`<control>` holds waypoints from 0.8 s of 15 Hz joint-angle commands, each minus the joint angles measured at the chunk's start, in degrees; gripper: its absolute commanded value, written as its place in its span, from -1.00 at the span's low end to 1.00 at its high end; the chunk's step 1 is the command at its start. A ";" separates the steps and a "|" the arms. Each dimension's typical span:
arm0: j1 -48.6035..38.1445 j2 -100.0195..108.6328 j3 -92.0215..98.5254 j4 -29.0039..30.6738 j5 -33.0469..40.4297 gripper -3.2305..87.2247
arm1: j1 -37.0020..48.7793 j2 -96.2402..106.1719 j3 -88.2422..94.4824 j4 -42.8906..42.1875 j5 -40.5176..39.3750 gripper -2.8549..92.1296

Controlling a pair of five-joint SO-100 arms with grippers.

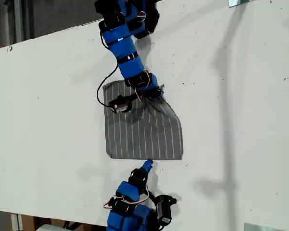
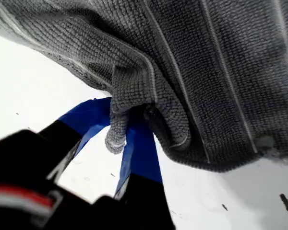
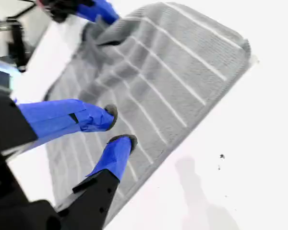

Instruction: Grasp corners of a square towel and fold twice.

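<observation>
White table point(image 1: 241, 120) with small dark specks, a metal bracket point(image 1: 242, 2) at its far edge

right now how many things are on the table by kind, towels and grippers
towel: 1, grey with white stripes, one corner pinched in my first gripper
grippers: 2, both blue, my first gripper shut on the towel and my second gripper open at the towel's opposite edge
table: 1, white
total: 4
</observation>
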 commanded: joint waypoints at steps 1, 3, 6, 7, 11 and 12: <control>3.52 -17.75 -9.84 -2.02 -3.69 -0.70 | -0.88 0.35 -1.58 -0.26 0.44 -0.94; 6.15 -22.24 -8.26 -6.06 -8.17 -0.67 | -1.05 0.44 -1.41 -0.53 0.44 -0.94; 8.96 -29.79 -10.28 -8.88 -11.95 -0.61 | -1.05 0.44 -1.41 -0.53 0.44 -0.94; 9.67 -32.26 -11.07 -10.20 -12.74 -0.60 | -1.14 0.44 -1.32 -0.62 0.44 -0.94; 13.45 -38.32 -22.24 -6.50 -13.01 -0.60 | -1.14 0.44 -1.32 -0.70 0.44 -0.94; 13.97 -39.90 -26.98 -2.64 -12.22 -0.60 | -1.14 0.44 -1.32 -0.70 0.44 -0.94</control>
